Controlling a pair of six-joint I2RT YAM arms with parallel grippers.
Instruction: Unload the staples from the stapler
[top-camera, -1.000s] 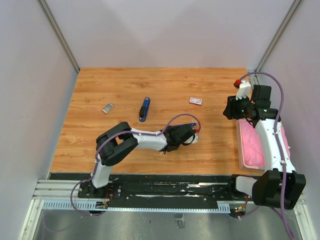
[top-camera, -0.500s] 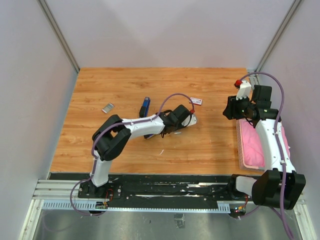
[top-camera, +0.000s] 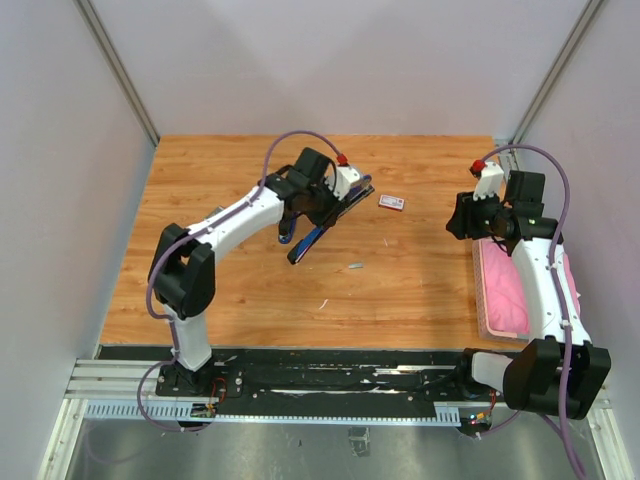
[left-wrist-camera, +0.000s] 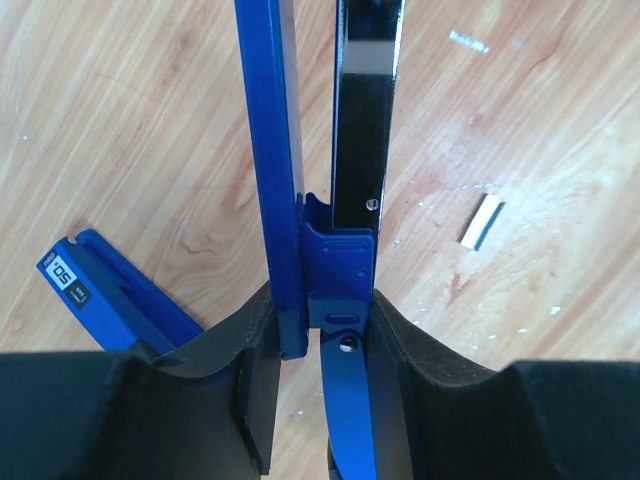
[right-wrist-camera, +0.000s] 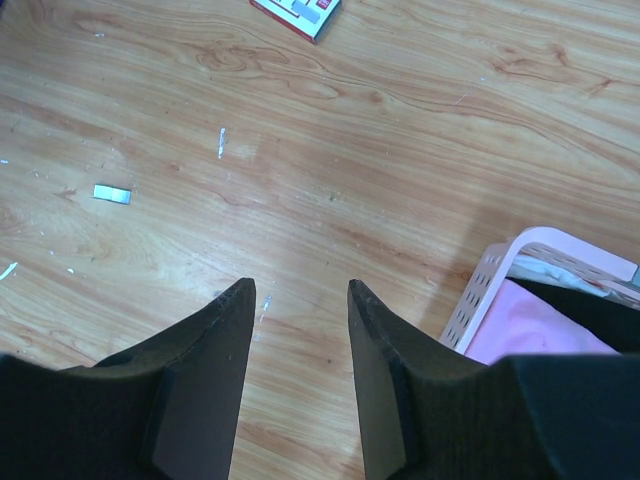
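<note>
While the left arm hangs over the far middle of the table, top view: left gripper clamped on an opened stapler, its long axis running near-left to far-right. One loose strip of staples lies on the wood just near and right of it, lengthwise left to right. It is closer to the left arm than to the right gripper, which waits by the pink basket

Left wrist view: jaws pinch the stapler at its hinge end, blue lid and black magazine splayed apart. The strip sits right of the jaws, slanted. Cannot tell if staples remain in the channel. A second stapler lies to the left

Right wrist view: jaws spread, nothing between; the strip lies off to their left

A second back the left arm was low at the near middle, over the spot where the strip now lies; it has since swung far and up. Right arm unmoved
</note>
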